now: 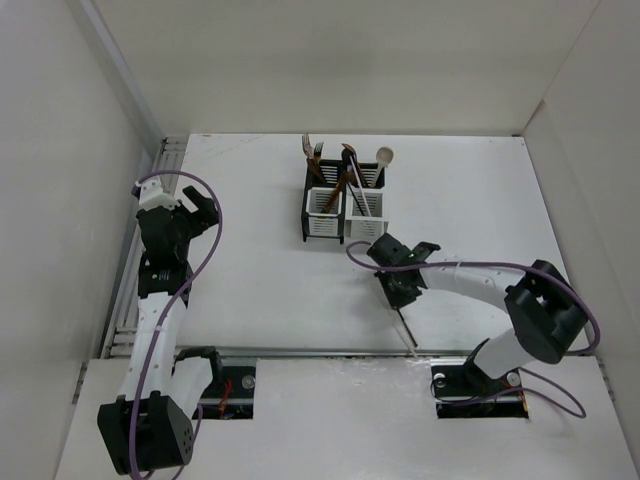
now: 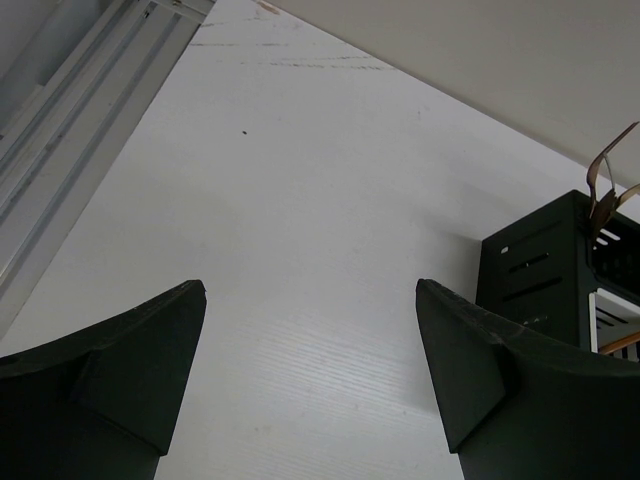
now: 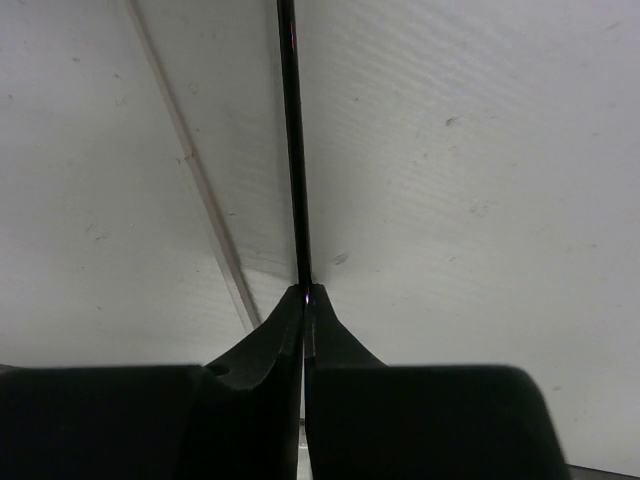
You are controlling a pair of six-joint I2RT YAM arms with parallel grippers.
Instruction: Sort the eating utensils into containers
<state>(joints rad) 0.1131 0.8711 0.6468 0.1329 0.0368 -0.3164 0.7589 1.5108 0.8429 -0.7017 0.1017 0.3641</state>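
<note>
The two joined containers (image 1: 340, 212) stand at the table's far middle, black frames with white lower panels. They hold several utensils: a pale wooden spoon (image 1: 384, 156), dark brown pieces and a fork (image 1: 312, 150). My right gripper (image 1: 400, 288) sits in front of them, low over the table, shut on a thin dark chopstick (image 1: 409, 330) that points toward the front edge. In the right wrist view the chopstick (image 3: 291, 150) runs straight out from the closed gripper (image 3: 304, 290). My left gripper (image 1: 188, 205) is open and empty at the far left; it also shows in its wrist view (image 2: 310, 290).
The left wrist view shows a black container corner (image 2: 530, 270) and a fork head (image 2: 603, 185) at its right edge. A metal rail (image 1: 150, 250) runs along the table's left side. White walls enclose the table. A pale chopstick lies on the surface beside the dark one.
</note>
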